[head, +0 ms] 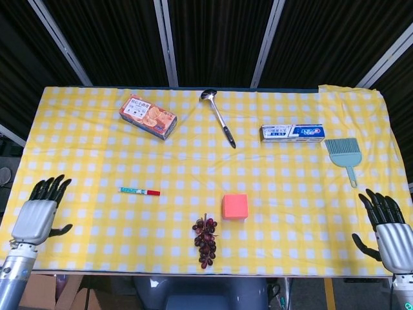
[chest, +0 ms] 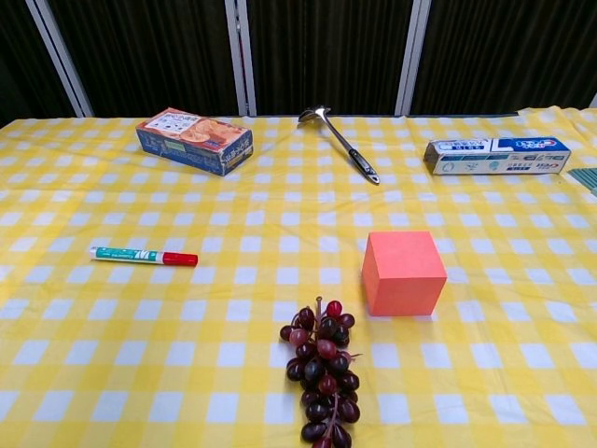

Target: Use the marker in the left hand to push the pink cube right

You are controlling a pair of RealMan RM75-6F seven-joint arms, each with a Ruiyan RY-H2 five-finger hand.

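The marker (head: pixel 139 191) (chest: pixel 143 255), green-and-white with a red cap, lies loose on the yellow checked cloth, cap pointing right. The pink cube (head: pixel 235 206) (chest: pixel 402 273) sits right of it, near the table's middle front. My left hand (head: pixel 39 214) hovers at the table's front left corner, fingers spread, holding nothing, well left of the marker. My right hand (head: pixel 387 229) is at the front right corner, fingers apart and empty. Neither hand shows in the chest view.
A bunch of dark grapes (head: pixel 205 241) (chest: pixel 322 367) lies just in front-left of the cube. A cookie box (head: pixel 148 117), a metal spoon (head: pixel 218 117), a toothpaste box (head: pixel 292 132) and a small brush (head: pixel 343 155) lie along the back and right.
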